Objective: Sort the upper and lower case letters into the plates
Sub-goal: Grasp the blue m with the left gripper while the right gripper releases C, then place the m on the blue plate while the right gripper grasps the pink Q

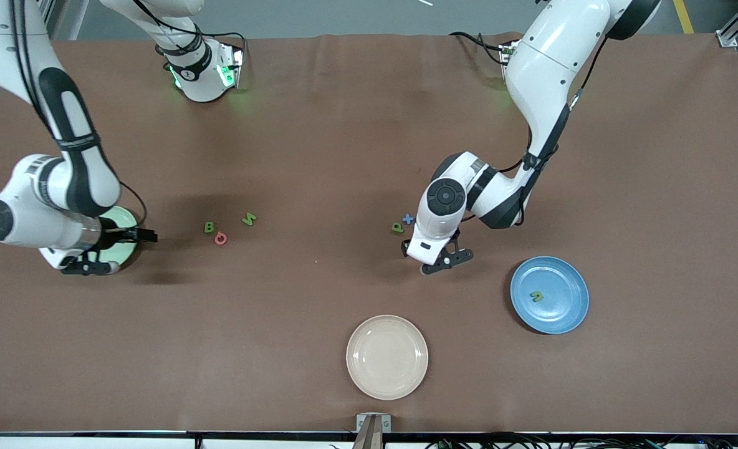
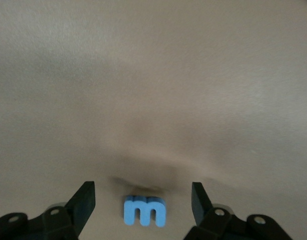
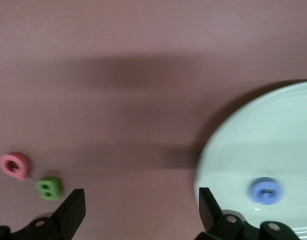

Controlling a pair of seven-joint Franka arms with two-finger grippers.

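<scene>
L gripper (image 2: 142,200) fingers spread wide, empty, blue m (image 2: 144,211) lying right between them; R gripper (image 3: 138,205) open, empty.

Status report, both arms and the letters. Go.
Left gripper open, straddling blue m on the table. Right gripper open over light green plate, blue letter in it. Nothing in the way.

Around the cream plate (image 1: 387,356) the brown table (image 1: 319,143) lies bare on every side, the blue plate (image 1: 550,294) standing near it toward the left arm's end, farther from the front camera.
</scene>
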